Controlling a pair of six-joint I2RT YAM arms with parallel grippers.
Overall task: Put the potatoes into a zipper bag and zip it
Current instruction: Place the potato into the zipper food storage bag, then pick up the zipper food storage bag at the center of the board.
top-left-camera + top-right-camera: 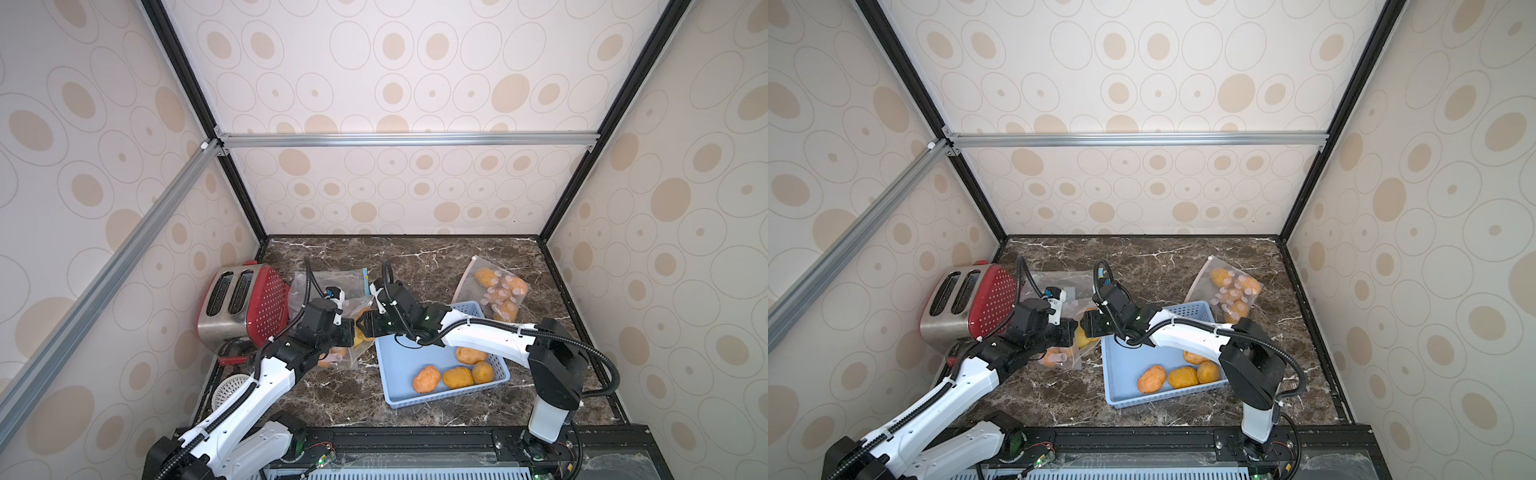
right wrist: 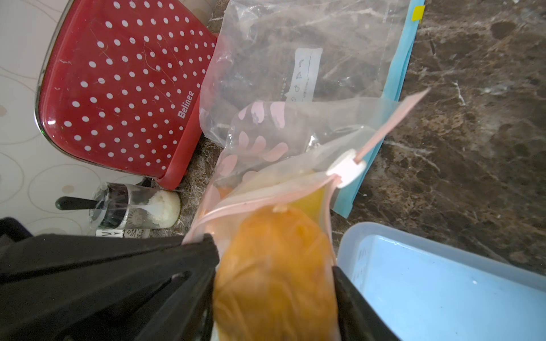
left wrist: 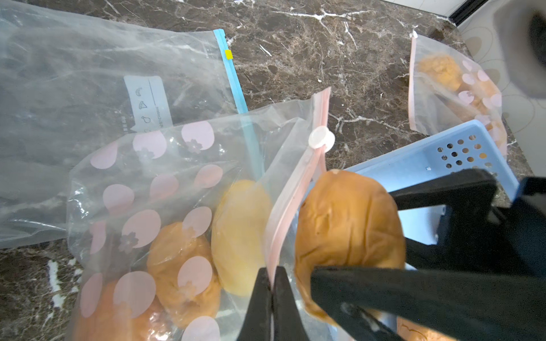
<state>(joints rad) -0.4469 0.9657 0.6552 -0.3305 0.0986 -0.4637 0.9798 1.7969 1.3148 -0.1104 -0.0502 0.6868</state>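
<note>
left gripper (image 3: pixel 274 283) shut on pink zip strip (image 3: pixel 283 212) of spotted bag (image 3: pixel 141 224). right gripper (image 2: pixel 273 254) straddles a potato (image 3: pixel 348 224) at its mouth; grip unclear. basket (image 1: pixel 494 374) just beside, four potatoes (image 1: pixel 457 377) inside; toaster (image 1: pixel 245 303) near.

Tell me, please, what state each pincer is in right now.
Left pincer: shut on the bag at its rim.
Right pincer: around a potato at the bag's mouth; grip cannot be told.
</note>
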